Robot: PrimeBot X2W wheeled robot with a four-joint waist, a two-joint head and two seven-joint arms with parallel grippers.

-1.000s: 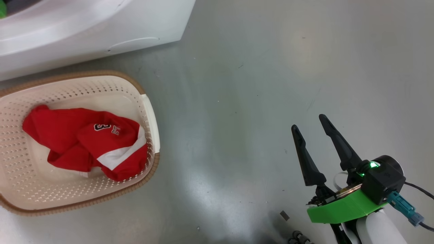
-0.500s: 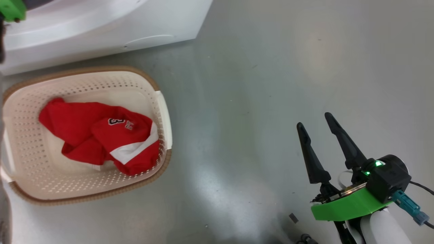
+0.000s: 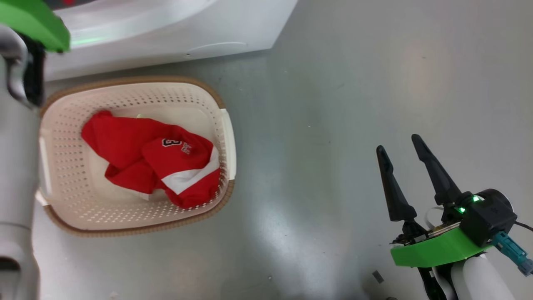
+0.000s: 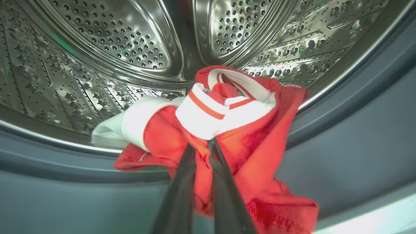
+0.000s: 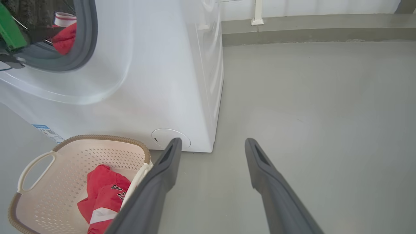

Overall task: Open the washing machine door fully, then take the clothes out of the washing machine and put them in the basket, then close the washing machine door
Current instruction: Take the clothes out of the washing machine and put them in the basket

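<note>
My left gripper [image 4: 201, 144] is shut on a red and white garment [image 4: 253, 130] at the mouth of the washing machine's steel drum [image 4: 130, 42], and the cloth hangs over the grey seal [image 4: 357, 130]. The same garment [image 5: 65, 37] shows in the washing machine [image 5: 162, 81] opening. Another red garment with a number print [image 3: 154, 166] lies in the cream basket [image 3: 125, 208] on the floor before the machine [image 3: 166, 29]. My right gripper [image 3: 397, 143] hangs open and empty over bare floor, right of the basket [image 5: 65, 182]. The washing machine door is out of view.
My left forearm [image 3: 16, 166] runs down the left edge of the head view, beside the basket. Grey floor [image 5: 308, 113] stretches right of the machine to a low wall ledge [image 5: 308, 29].
The head camera has swung left, so basket and machine sit further right in the picture. My left forearm and its green bracket have come into view. The right gripper stays open.
</note>
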